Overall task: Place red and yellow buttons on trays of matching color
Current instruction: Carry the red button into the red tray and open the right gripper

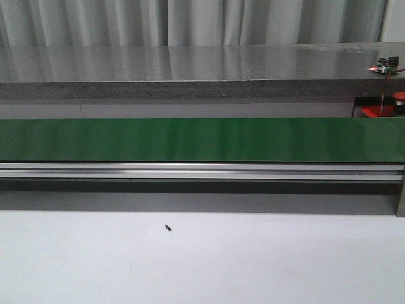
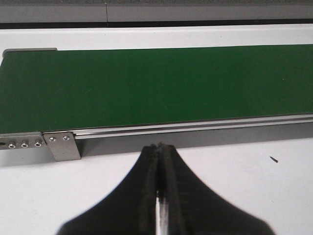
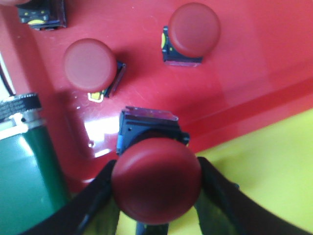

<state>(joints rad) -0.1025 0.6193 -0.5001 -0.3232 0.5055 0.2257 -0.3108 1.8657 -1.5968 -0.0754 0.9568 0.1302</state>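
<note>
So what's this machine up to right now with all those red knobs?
The right gripper is shut on a red mushroom-shaped push button, holding it above the bright red plastic tray, near the edge where a yellow surface begins. Three more red buttons already lie on that tray. The left gripper is shut on nothing, resting over the white table beside the long green conveyor belt, which carries nothing in the stretch seen.

Left black two-finger gripper [image 2: 159, 147]: jaws pressed together, nothing between them. Right black two-finger gripper [image 3: 156, 181]: fingers clamped on either side of a round red mushroom-cap button [image 3: 156, 180].
</note>
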